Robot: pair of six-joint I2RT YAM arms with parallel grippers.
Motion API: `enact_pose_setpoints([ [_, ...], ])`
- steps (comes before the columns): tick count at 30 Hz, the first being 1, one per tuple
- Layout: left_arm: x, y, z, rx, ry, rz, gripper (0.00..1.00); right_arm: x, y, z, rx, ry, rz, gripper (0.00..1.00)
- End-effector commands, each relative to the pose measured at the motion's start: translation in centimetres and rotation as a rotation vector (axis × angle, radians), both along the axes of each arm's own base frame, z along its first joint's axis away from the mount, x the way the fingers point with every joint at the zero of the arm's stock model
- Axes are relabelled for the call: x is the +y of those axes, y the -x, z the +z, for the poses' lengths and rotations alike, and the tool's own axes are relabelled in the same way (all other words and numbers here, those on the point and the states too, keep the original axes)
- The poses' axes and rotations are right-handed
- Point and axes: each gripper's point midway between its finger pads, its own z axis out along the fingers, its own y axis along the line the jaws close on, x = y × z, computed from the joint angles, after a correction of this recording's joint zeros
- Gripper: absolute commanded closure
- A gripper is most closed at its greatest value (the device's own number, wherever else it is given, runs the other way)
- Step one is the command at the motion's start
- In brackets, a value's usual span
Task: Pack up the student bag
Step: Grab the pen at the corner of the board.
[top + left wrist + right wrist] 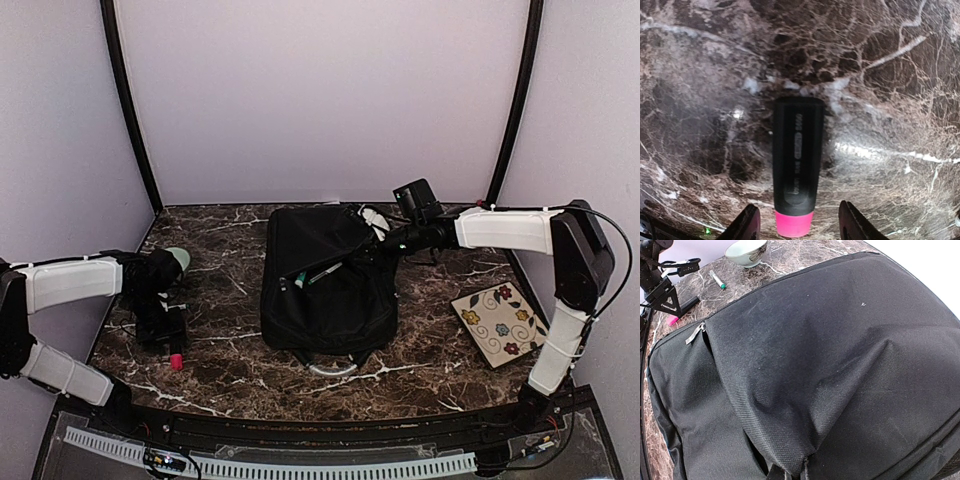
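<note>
Under the right jaws, pinched shut on its fabric, lies the black bag (325, 290). The left jaws, well apart from it, stand open astride a pink-tipped marker (796, 160); its print is unreadable.

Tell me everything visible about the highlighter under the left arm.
The highlighter is a stubby, flattened black barrel, plastic by its look, with faint printed lettering and a bright pink end. It lies flat on the dark marble table, pink end toward the wrist camera, between the left gripper's open fingers, which flank it without touching. Only the table touches it.
</note>
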Motion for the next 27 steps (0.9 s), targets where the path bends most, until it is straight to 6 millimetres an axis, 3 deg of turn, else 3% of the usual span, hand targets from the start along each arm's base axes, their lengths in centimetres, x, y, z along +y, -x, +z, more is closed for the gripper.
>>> enact_pose_setpoints([
  [1,1.0,-0.1,0.5,-0.022,-0.054,0.013,0.43,1.4,0.8,2.2,0.003,-0.085,0.069,0.97],
  [5,0.7,-0.3,-0.1,-0.015,-0.045,0.010,0.44,1.5,0.9,2.0,0.010,-0.084,0.072,0.96],
  [10,0.7,-0.7,-0.5,-0.028,-0.050,0.007,0.55,1.5,0.9,2.1,0.008,-0.084,0.071,0.96],
  [23,0.6,-0.6,-1.4,-0.010,-0.046,-0.012,0.55,1.5,0.9,2.0,0.009,-0.083,0.071,0.96],
  [27,0.3,-0.5,-1.9,-0.004,-0.030,-0.015,0.62,1.5,0.9,1.8,0.015,-0.083,0.072,0.96],
])
